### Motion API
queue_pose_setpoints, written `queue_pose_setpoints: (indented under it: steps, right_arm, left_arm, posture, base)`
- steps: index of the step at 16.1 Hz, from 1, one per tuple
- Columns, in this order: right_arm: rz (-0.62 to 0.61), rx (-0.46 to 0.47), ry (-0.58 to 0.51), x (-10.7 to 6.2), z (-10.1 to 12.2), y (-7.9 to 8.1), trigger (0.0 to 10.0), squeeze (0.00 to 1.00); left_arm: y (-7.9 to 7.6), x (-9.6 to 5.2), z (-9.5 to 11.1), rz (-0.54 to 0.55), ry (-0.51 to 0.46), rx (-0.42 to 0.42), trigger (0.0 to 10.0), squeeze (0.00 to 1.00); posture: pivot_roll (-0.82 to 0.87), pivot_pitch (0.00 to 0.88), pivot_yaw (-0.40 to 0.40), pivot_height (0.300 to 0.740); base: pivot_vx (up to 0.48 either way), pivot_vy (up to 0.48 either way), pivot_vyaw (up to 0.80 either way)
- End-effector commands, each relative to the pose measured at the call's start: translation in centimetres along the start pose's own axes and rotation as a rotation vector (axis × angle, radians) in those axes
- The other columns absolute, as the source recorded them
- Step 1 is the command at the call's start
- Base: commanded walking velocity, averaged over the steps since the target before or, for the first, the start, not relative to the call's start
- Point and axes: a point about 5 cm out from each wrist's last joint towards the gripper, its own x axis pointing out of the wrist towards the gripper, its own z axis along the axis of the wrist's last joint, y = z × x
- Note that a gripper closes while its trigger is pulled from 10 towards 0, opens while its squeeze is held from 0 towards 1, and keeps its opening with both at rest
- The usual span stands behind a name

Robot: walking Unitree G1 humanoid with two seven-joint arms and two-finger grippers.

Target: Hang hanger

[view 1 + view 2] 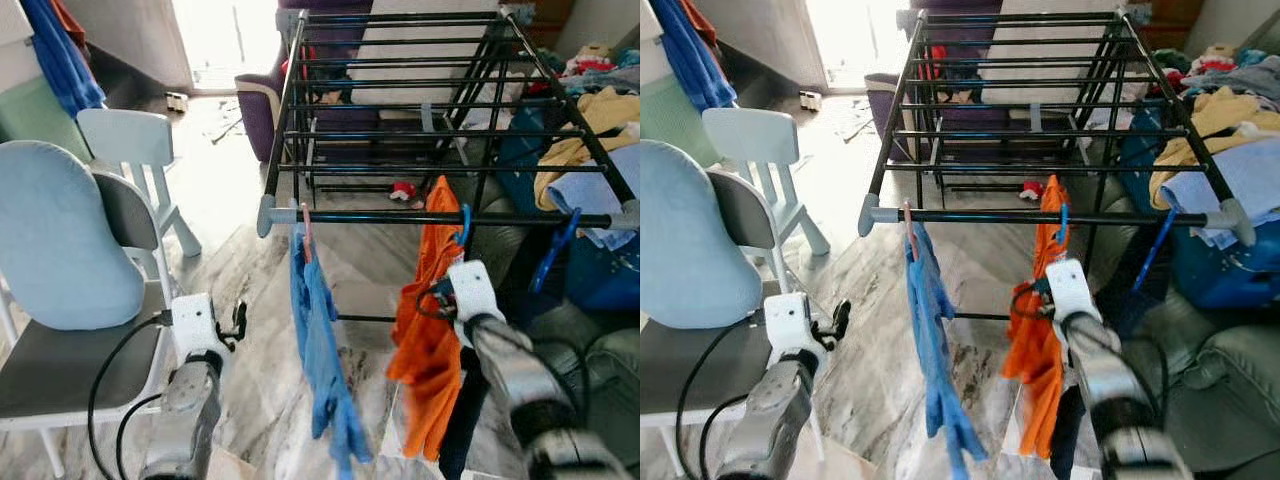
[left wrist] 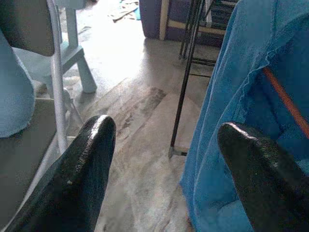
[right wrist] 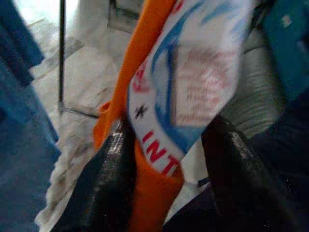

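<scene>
Blue hanger (image 1: 463,226) with orange shirt (image 1: 428,330) hooked on front rail of drying rack (image 1: 400,217). Right gripper (image 3: 164,159) jaws open around shirt fabric. Left gripper (image 2: 166,159) jaws wide, empty, beside blue garment (image 1: 322,350). Risk: pulling away with fabric caught drags hook off rail.

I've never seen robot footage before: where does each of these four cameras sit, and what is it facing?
Left eye, on the head: looks down at the drying rack; both silver arms show.
Right eye: same scene, shifted sideways.
Left wrist: along the open left tool, at the blue garment.
Right wrist: along the right tool, around the orange shirt.
All share the blue garment.
</scene>
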Motion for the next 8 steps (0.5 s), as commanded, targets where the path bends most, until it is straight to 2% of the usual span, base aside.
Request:
queue_pose_setpoints:
  steps: [1, 3, 6, 8]
  right_arm:
    - [-0.022, -0.009, -0.075, -0.4, 1.0, 0.0, 10.0, 1.00]
    - [-0.059, -0.004, -0.112, -1.3, 0.7, -0.2, 10.0, 1.00]
    - [-0.084, 0.010, -0.117, -1.1, 1.7, -0.4, 10.0, 1.00]
    - [-0.183, 0.068, -0.119, -1.6, 1.5, -2.0, 10.0, 1.00]
  left_arm:
    - [0.8, -0.4, 0.3, 0.032, -0.022, 0.021, 10.0, 0.00]
    - [1.4, -1.2, -0.3, 0.063, -0.025, 0.033, 10.0, 0.00]
    - [0.9, -1.8, -0.9, 0.094, -0.018, 0.018, 10.0, 0.00]
    - [0.7, -1.7, -0.7, 0.063, -0.022, 0.039, 10.0, 0.00]
  posture:
    - [-0.08, 0.000, 0.082, 0.740]
    - [-0.07, 0.000, 0.056, 0.740]
    - [-0.05, 0.000, 0.021, 0.740]
    - [-0.07, 0.000, 0.051, 0.740]
  base:
    - [0.000, 0.000, 0.00]
    - [0.000, 0.000, 0.00]
    - [0.000, 0.000, 0.00]
    - [0.000, 0.000, 0.00]
